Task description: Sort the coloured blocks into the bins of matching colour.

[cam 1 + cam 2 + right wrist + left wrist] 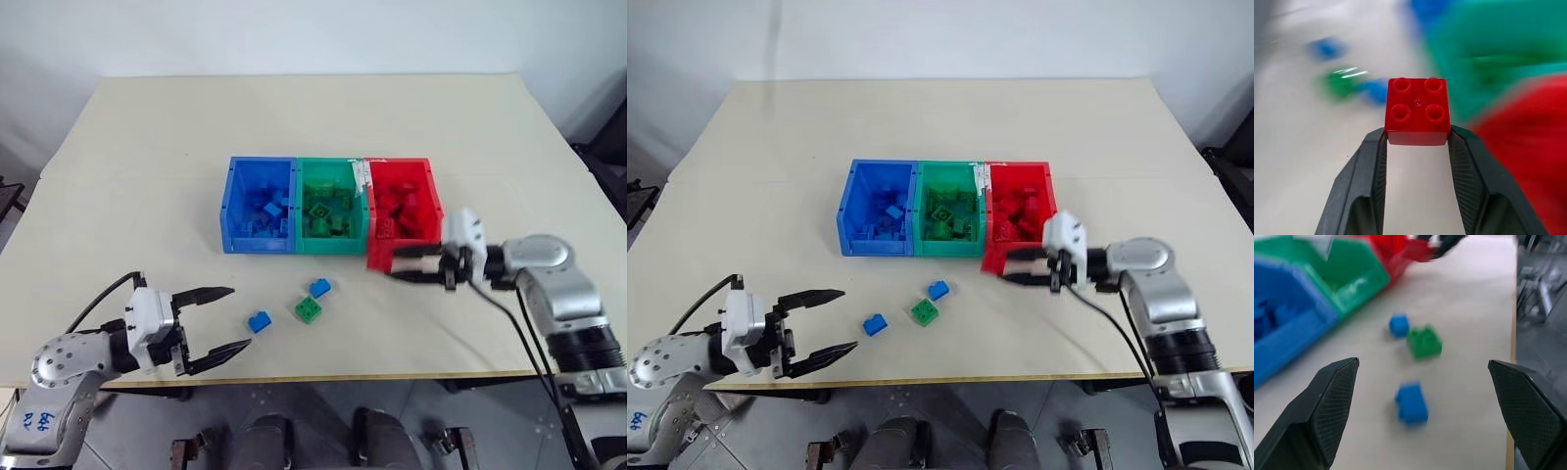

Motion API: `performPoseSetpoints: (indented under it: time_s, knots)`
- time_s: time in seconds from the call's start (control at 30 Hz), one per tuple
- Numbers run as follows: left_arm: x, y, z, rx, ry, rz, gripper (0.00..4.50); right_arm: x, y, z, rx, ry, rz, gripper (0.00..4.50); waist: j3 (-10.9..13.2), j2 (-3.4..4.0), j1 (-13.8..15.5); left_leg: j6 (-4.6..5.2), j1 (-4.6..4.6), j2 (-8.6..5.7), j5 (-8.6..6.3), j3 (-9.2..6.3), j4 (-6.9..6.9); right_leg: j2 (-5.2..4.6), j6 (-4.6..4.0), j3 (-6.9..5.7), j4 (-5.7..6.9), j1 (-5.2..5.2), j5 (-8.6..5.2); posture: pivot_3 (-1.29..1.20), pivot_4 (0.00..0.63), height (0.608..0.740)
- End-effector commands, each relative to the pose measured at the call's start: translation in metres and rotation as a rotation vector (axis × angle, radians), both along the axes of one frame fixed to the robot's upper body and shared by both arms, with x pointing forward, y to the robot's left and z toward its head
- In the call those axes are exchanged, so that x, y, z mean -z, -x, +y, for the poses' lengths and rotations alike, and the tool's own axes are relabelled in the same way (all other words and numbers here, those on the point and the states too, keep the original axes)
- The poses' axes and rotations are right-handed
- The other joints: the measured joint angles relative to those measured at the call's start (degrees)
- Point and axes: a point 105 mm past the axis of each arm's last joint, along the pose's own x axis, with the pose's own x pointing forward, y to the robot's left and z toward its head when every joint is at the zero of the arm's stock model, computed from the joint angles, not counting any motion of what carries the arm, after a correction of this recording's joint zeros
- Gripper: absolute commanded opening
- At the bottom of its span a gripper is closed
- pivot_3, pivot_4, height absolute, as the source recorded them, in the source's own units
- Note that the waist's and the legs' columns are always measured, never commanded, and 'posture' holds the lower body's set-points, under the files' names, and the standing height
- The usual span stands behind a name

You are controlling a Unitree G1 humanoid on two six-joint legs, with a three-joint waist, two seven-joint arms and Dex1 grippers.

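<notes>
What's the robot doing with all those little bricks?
It's sorting them by colour. The right gripper is shut on a red brick right by the front of the red bin. The left gripper is open over the table's near edge, with two blue bricks and a green brick lying loose on the table. The blue bin and green bin already have bricks inside.

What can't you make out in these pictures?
- Head views: the red block between the right gripper fingers merges with the red bin front.
- Head views: blocks piled in the bins are too small to count.
- Right wrist view: the loose blocks behind are blurred.
</notes>
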Motion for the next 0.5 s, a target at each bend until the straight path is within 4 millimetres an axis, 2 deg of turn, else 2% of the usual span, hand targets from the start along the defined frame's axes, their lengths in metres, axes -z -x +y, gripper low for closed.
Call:
performPoseSetpoints:
  time_s: [0.03,0.1,0.17,0.27,0.33,0.43,0.5]
  knots:
    - [-0.013,-0.003,-0.011,0.016,0.046,-0.027,4.5,-0.02,-0.019,-0.017,0.138,-0.052,-0.061,1.42,0.0,0.0,-0.02,0.0,0.0,-0.01,0.0,0.02,0.0,0.0,0.0,0.0,0.0,0.0,0.0,0.0,0.15,0.74]
    - [-0.016,-0.01,-0.016,0.017,0.055,-0.034,4.5,-0.031,-0.04,-0.024,0.25,-0.108,-0.089,2.17,0.0,0.0,-0.06,0.0,0.01,0.0,0.0,0.04,-0.01,0.03,0.0,-0.01,0.01,-0.01,0.0,0.0,0.15,0.74]
    - [-0.017,-0.014,-0.017,0.012,0.049,-0.043,4.5,-0.033,-0.048,-0.024,0.282,-0.114,-0.093,2.8,0.0,0.0,-0.13,0.0,-0.01,-0.01,0.01,0.1,-0.01,0.03,0.0,-0.01,0.0,-0.02,0.0,0.0,0.15,0.74]
    - [-0.016,-0.018,-0.013,-0.024,0.04,-0.038,4.5,-0.03,-0.046,-0.019,0.252,-0.107,-0.09,3.83,0.0,0.0,-0.13,0.0,-0.01,0.0,0.01,0.1,-0.02,0.06,0.0,-0.02,0.0,-0.03,0.0,0.0,0.15,0.74]
    - [-0.014,-0.019,-0.008,-0.048,0.039,-0.032,4.5,-0.028,-0.038,-0.015,0.191,-0.095,-0.09,4.46,0.0,0.0,-0.1,0.01,-0.04,-0.01,0.0,0.1,-0.03,0.06,0.0,-0.02,-0.02,-0.04,0.0,0.0,0.15,0.74]
    - [-0.01,-0.022,0.002,-0.107,0.024,-0.029,4.5,-0.031,-0.022,-0.013,0.099,-0.116,-0.104,4.46,0.0,0.0,0.16,0.02,-0.05,-0.02,0.0,0.06,-0.02,0.06,0.0,-0.04,-0.02,-0.03,0.0,0.0,0.15,0.74]
    - [-0.008,-0.021,0.019,-0.156,0.01,-0.032,4.5,-0.035,-0.004,-0.02,0.034,-0.109,-0.152,4.46,0.0,0.0,0.15,0.03,-0.06,-0.03,0.0,0.08,-0.02,0.05,0.0,-0.03,-0.03,-0.02,0.0,0.0,0.15,0.74]
